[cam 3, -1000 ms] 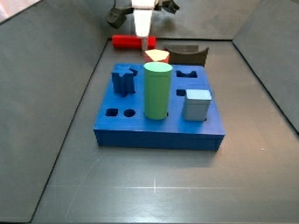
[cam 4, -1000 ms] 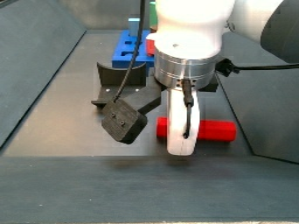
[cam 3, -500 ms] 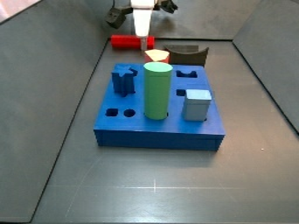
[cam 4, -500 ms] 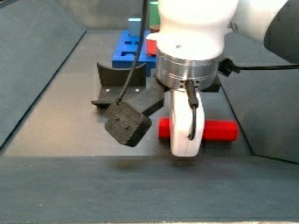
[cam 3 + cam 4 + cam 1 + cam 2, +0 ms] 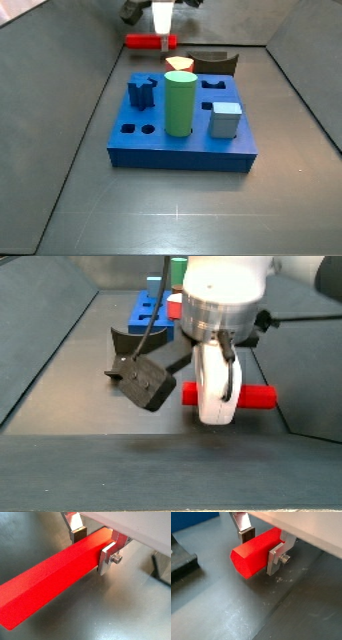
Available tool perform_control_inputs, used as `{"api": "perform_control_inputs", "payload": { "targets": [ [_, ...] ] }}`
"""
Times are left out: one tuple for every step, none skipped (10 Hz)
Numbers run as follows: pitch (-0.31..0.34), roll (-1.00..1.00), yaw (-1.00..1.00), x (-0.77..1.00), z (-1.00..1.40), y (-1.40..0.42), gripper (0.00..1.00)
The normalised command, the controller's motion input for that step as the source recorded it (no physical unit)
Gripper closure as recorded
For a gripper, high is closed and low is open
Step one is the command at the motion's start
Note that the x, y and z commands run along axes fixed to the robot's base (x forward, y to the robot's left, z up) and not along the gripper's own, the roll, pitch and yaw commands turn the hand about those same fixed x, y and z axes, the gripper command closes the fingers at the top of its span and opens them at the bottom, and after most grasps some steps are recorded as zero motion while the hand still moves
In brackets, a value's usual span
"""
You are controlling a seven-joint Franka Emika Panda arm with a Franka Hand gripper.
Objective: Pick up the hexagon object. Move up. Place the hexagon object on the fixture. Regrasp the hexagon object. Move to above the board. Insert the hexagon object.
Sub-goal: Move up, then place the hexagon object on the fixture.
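**Red bar clamped in the end effector, clear of the floor**

The end effector [image 5: 93,543] has its two silver fingers [image 5: 278,558] pressed against opposite long faces of the red bar [image 5: 57,577], gripping it crosswise near one end. In both wrist views the bar runs out level from between the fingers, most of its length sticking out to one side in the first, its hexagonal end face [image 5: 243,561] plain to see only in the second.

In a side view the end effector [image 5: 218,411] hangs straight down and the bar [image 5: 257,397] pokes out sideways from it, with a shadow on the grey floor below and a gap between bar and floor. In a side view from the far end, the end effector [image 5: 163,40] holds the bar [image 5: 143,41] at the back of the enclosure.

The dark fixture [image 5: 214,61] stands just beside the end effector, lower down. The blue board [image 5: 185,145] lies beyond it, well apart from the end effector, carrying a green cylinder [image 5: 181,103].
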Motion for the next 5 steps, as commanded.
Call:
{"api": "perform_control_inputs", "payload": {
  "targets": [
    [0.068,0.00,-0.04,-0.01,0.43,0.02,1.00],
    [0.070,0.01,-0.03,-0.02,0.31,0.01,1.00],
    [0.068,0.02,-0.03,-0.02,0.19,0.01,1.00],
    [0.000,0.00,0.00,0.00,1.00,0.00,1.00],
    [0.011,0.00,0.00,0.00,1.00,0.00,1.00]
  ]
}}
